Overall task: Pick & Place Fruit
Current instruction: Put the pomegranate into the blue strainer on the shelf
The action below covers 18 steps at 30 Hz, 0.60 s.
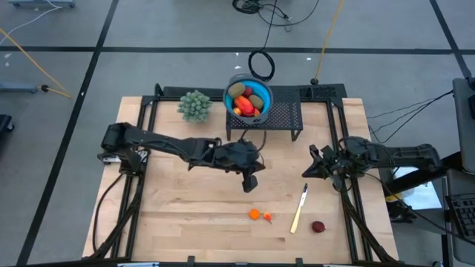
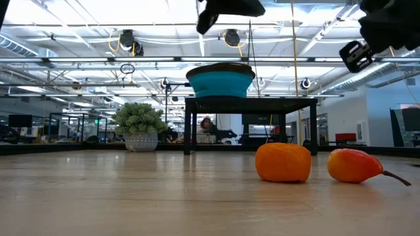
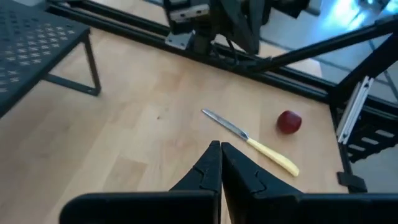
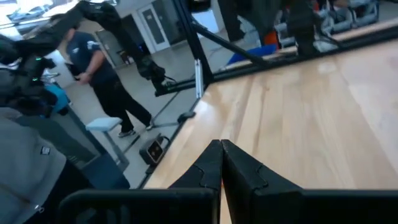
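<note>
I see two small glossy orange toy fruits (image 1: 259,216) lying on the wooden table just ahead of my left claw (image 1: 250,182), fingers pressed together, empty. Right claw (image 1: 312,165) likewise closed, moving.

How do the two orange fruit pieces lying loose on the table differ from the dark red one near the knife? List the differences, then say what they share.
The orange pieces are a pair lying close together near the table's front middle; the dark red fruit lies alone, right of the knife. One orange piece is elongated with a thin stem, while the dark red fruit looks round. They differ in colour too. All lie loose on the table, outside the blue bowl.
</note>
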{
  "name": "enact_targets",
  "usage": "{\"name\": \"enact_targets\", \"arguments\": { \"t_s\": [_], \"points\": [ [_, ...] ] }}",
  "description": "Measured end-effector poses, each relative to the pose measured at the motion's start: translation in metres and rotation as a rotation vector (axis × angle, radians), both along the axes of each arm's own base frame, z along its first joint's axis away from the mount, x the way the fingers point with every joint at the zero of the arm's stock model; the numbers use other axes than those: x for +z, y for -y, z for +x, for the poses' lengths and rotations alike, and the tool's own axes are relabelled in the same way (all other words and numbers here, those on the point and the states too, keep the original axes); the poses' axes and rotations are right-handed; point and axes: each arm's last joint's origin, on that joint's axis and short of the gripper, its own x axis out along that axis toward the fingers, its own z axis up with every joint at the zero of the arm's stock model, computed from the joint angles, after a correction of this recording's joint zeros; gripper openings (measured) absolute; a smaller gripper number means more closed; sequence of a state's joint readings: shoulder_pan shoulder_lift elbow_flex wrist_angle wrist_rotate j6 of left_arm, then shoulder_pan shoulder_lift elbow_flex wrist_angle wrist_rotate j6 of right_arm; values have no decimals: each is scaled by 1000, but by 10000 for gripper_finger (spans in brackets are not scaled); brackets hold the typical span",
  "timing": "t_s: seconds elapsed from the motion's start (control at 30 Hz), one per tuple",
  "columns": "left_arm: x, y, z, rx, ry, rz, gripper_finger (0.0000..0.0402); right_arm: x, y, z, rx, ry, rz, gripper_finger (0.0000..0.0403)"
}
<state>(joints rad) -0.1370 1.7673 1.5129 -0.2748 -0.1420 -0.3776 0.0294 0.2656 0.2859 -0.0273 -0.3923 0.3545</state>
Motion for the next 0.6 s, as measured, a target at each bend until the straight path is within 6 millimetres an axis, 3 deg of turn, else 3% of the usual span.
{"name": "enact_targets", "arguments": {
  "t_s": [0.33,0.6],
  "points": [
    [-5,0,-60,35,120,-4,9,2,-13,18,16,3,-33,0],
    [-18,-8,-115,36,165,-9,7,25,-26,38,3,-30,-80,0]
  ]
}}
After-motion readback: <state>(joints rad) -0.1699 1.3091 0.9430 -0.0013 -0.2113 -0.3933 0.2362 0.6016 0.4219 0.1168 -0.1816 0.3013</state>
